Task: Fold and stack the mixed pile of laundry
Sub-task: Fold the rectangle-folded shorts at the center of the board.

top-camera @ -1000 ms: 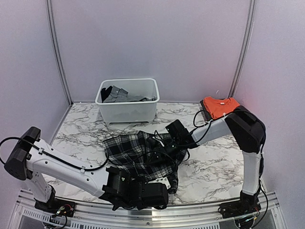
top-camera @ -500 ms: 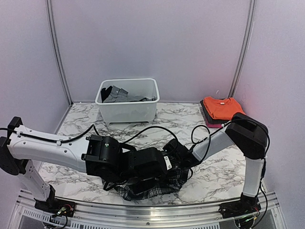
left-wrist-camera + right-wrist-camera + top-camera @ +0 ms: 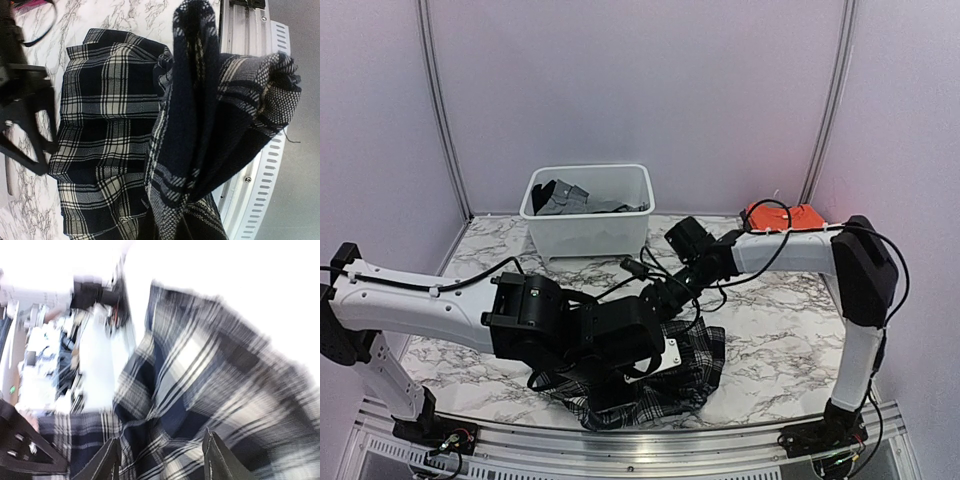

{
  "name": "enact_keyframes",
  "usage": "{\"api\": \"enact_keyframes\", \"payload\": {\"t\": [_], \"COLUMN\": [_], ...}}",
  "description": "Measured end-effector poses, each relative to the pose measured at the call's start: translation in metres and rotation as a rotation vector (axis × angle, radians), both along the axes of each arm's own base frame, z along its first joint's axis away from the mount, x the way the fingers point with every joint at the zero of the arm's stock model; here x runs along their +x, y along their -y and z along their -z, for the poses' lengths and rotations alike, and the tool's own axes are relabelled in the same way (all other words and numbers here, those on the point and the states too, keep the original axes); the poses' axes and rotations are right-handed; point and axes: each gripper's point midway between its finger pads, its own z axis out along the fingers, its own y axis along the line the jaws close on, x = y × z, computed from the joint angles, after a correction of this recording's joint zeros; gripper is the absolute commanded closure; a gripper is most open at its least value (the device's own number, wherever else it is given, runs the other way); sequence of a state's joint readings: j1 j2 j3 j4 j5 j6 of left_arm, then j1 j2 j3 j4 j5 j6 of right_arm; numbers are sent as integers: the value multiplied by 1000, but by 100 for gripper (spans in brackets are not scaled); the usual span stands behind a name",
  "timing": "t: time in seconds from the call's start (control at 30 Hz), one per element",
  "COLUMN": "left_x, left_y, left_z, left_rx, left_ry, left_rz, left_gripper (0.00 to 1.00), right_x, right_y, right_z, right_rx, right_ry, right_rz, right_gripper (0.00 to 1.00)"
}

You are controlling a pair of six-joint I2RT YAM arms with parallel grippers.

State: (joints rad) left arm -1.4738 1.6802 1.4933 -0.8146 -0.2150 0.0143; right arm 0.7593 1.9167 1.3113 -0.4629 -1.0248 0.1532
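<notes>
The black-and-white plaid skirt (image 3: pixel 692 376) lies bunched near the table's front edge, partly under my left arm. My left gripper (image 3: pixel 645 350) is shut on a raised fold of the skirt (image 3: pixel 200 125), which hangs close to the lens and hides the fingers. My right gripper (image 3: pixel 656 295) hovers open just above the skirt (image 3: pixel 200 375), nothing between its fingertips (image 3: pixel 214 455); that view is blurred. The folded orange T-shirt (image 3: pixel 800 214) sits at the back right, partly behind the right arm. A dark grey cloth (image 3: pixel 560 198) lies in the tub.
A white plastic tub (image 3: pixel 588 232) stands at the back centre. The metal rail (image 3: pixel 740 440) runs along the near edge, close to the skirt. Both forearms and their cables cross over the middle of the marble table (image 3: pixel 770 340).
The left arm has lifted its fold of the skirt higher. The right gripper has lifted off the skirt, moved back and opened wider.
</notes>
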Motion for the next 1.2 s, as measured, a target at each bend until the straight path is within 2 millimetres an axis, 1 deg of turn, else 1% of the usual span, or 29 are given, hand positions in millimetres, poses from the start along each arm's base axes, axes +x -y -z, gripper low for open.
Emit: {"api": "enact_keyframes", "payload": {"t": [0.07,0.13,0.2,0.23,0.3,0.4,0.43,0.53,0.6,0.7,0.77,0.83,0.9,0.97,1.0,1.03,1.07,1.13,1.2], "left_x": [-3,-4,-3,-2,3,20,25,41,51,69,83,95,103,108,110,111,114,119,132], "left_y": [0,0,0,0,0,-1,-3,-6,-8,-8,-11,-13,-13,-13,-12,-13,-14,-15,-18], "left_z": [1,1,1,0,-2,-8,-9,-9,-8,-4,5,13,20,26,30,33,35,38,35], "left_rx": [4,7,12,14,15,12,15,28,44,69,97,124,139,150,152,155,158,157,137], "left_ry": [-5,-2,6,10,17,35,42,62,75,93,101,104,109,113,116,120,126,134,138], "left_rz": [20,35,47,52,55,47,45,41,42,41,34,31,34,40,41,44,43,21,-33], "left_gripper": [100,100,100,100,100,100,100,100,100,100,99,96,93,89,85,77,69,49,30], "right_x": [32,58,76,82,88,80,75,65,55,29,13,6,7,13,22,30,43,71,105], "right_y": [1,5,7,6,5,7,7,3,-1,-8,-12,-13,-13,-10,-6,-2,3,15,31], "right_z": [-14,-12,1,12,37,80,89,90,91,91,91,90,90,88,87,85,82,71,52], "right_rx": [20,3,-38,-63,-112,-198,-208,-186,-178,-158,-151,-150,-152,-157,-165,-172,-177,-183,-176], "right_ry": [53,86,97,95,82,29,5,-8,-16,-53,-75,-83,-85,-85,-82,-80,-71,-49,-6], "right_rz": [48,95,122,129,129,112,97,60,33,-25,-58,-71,-67,-46,-20,6,43,123,219], "right_gripper": [45,46,48,48,50,56,58,61,62,62,62,59,56,53,50,48,47,44,41]}}
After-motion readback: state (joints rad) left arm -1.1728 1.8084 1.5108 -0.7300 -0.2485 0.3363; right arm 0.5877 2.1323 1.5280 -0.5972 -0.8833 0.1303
